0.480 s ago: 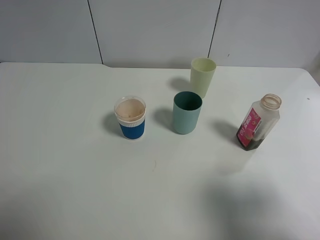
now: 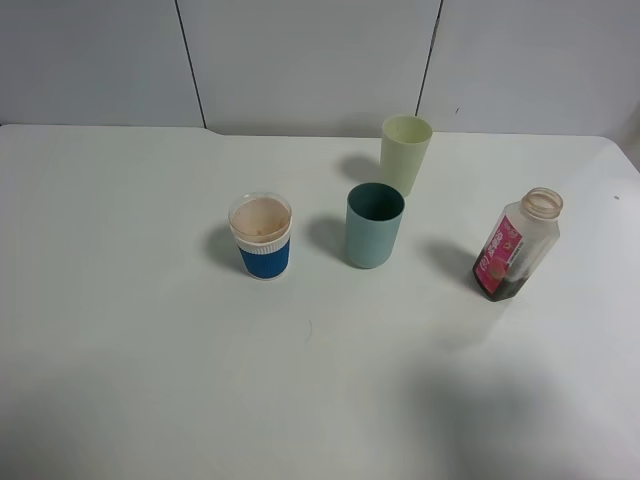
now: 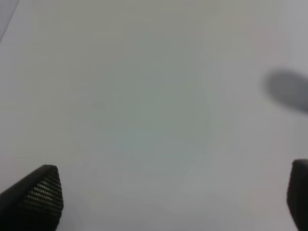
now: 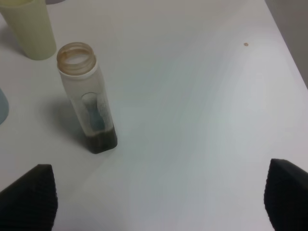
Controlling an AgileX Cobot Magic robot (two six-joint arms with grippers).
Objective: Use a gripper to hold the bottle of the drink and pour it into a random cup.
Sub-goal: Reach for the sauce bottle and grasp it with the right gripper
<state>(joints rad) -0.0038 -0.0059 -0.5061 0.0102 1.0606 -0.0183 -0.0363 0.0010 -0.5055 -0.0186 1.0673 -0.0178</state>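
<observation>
The bottle [image 2: 517,245] stands upright at the right of the white table, capless, with a pink-red label and a little dark brown drink [image 2: 503,287] at its bottom. It also shows in the right wrist view [image 4: 89,98], ahead of my open right gripper [image 4: 159,195], whose black fingertips [image 4: 33,192] are wide apart and empty. The teal cup [image 2: 374,224] stands upright mid-table, left of the bottle. My left gripper [image 3: 168,192] is open over bare table, its fingertips [image 3: 41,190] far apart. Neither gripper shows in the exterior high view.
A pale yellow-green tumbler [image 2: 405,152] stands behind the teal cup and shows in the right wrist view [image 4: 30,26]. A blue-and-white cup [image 2: 262,236] with a peach inside stands left of the teal cup. The table's right edge [image 4: 284,43] is near.
</observation>
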